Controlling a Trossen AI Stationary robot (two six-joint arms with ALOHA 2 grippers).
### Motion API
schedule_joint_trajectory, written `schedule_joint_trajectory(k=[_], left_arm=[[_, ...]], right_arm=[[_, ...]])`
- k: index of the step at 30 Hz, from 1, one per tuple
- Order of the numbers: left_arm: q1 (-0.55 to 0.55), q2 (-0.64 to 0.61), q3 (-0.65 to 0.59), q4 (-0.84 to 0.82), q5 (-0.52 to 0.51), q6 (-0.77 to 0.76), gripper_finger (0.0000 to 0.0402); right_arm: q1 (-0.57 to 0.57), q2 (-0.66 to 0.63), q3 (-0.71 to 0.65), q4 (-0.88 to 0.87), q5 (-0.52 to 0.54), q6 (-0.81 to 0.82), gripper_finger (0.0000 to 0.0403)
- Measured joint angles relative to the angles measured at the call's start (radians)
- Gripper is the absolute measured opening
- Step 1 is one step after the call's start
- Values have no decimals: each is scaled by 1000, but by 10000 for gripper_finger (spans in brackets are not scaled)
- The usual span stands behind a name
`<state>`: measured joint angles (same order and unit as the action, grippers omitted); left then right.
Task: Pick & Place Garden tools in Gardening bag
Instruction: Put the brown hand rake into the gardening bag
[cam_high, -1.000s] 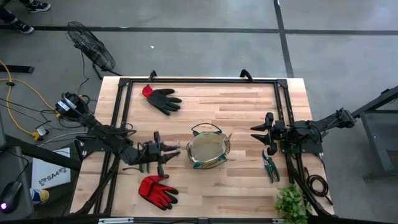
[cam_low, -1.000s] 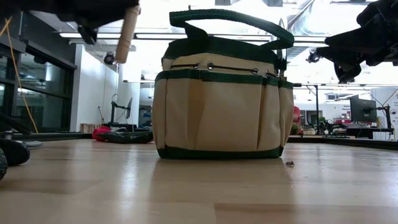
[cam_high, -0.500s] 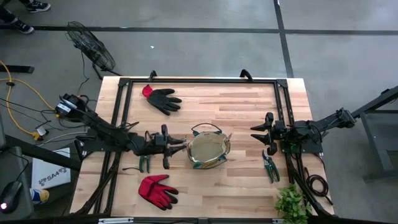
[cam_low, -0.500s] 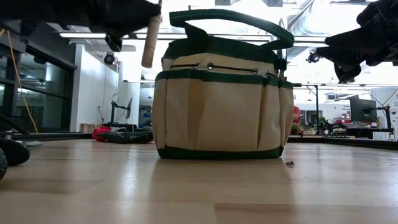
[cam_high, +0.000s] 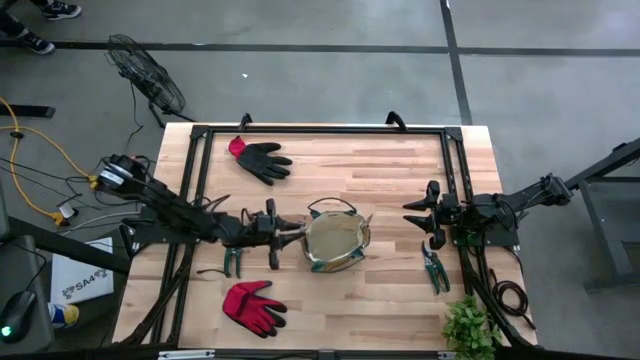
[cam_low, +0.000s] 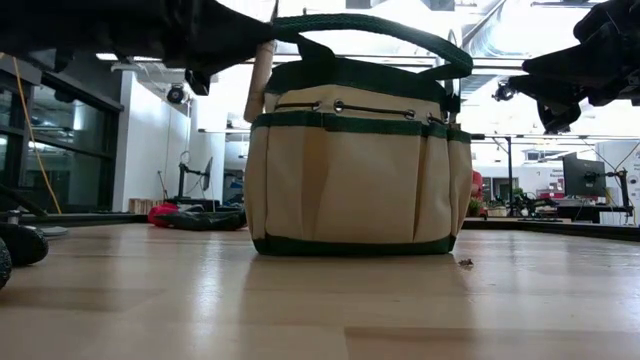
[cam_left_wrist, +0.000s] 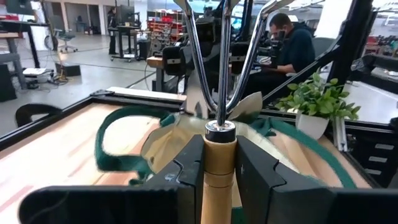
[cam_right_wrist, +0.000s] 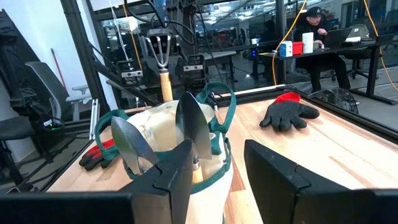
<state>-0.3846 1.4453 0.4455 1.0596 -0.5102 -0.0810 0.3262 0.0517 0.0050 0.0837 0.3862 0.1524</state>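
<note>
The olive-tan gardening bag (cam_high: 335, 242) stands upright at the table's middle, with two silver trowels (cam_right_wrist: 189, 127) standing in it. My left gripper (cam_high: 274, 231) is just left of the bag, shut on the wooden-handled fork (cam_left_wrist: 219, 74). My right gripper (cam_high: 430, 222) is open and empty to the right of the bag, above a green-handled pruner (cam_high: 435, 268). A second pruner (cam_high: 232, 262) and the red glove (cam_high: 252, 305) lie at the near left. The black-and-red glove (cam_high: 262, 158) lies at the far left. My left gripper pinches the fork's wooden handle (cam_left_wrist: 219, 163) between its two fingers, just behind the metal collar. The handle stands upright across the fingers and the tines (cam_left_wrist: 217, 56) point up above them. The fork is lifted clear, its handle end (cam_low: 256, 105) slanting down beside the bag's rim.
A leafy green plant (cam_high: 470, 325) stands at the table's near right corner. A black frame (cam_high: 320, 130) runs round the table's far and side edges. People sit at desks in the room beyond (cam_left_wrist: 292, 43). Bare wood lies in front of the bag (cam_low: 330, 300).
My left gripper has carried the fork toward the table's right edge, up to the bag's left rim. The fork has stayed lifted clear. The pruner at the near left has come into view from under the arm.
</note>
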Motion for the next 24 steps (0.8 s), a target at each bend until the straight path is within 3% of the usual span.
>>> schedule_joint_trajectory(k=[24], left_arm=[[64,12,19,-49,61,-2,59]], right_arm=[[0,0,0,0,0,0,137]])
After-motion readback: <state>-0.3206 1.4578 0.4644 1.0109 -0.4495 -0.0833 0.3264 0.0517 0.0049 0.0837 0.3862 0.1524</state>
